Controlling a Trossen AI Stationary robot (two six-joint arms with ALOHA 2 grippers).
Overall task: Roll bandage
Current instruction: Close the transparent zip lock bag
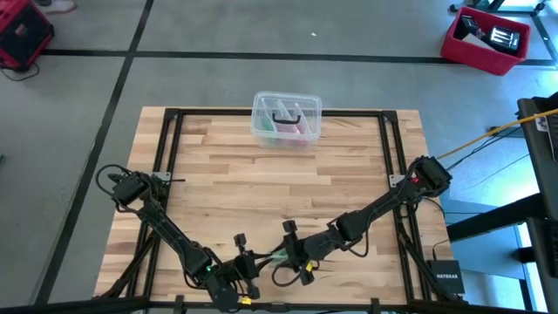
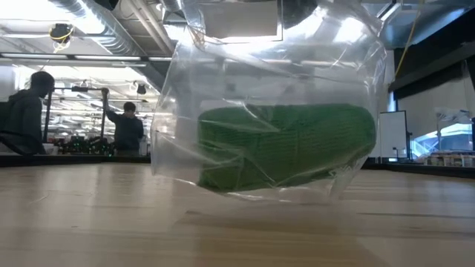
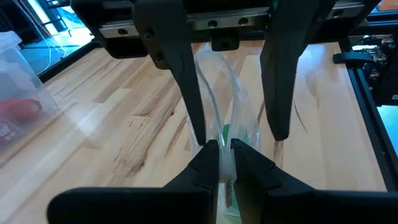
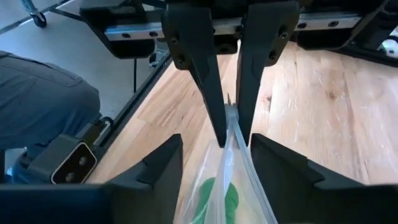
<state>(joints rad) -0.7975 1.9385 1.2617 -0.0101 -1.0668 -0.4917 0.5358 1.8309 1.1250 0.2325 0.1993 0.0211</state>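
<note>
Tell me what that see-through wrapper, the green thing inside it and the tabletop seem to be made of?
The wrapper looks like thin glossy clear plastic film: it crinkles and glints. The green thing seems a soft woven fabric, matte, with a ribbed knit texture. The tabletop looks like light jointed wood strips with visible grain.

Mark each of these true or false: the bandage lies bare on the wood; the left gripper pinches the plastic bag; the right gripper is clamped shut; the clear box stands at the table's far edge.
1. The bandage lies bare on the wood. False: it sits inside a clear plastic bag.
2. The left gripper pinches the bag. True.
3. The right gripper is clamped shut. False: its fingers stand apart, one on each side of the bag.
4. The clear box stands at the far edge of the table, apart from both grippers. True.
</note>
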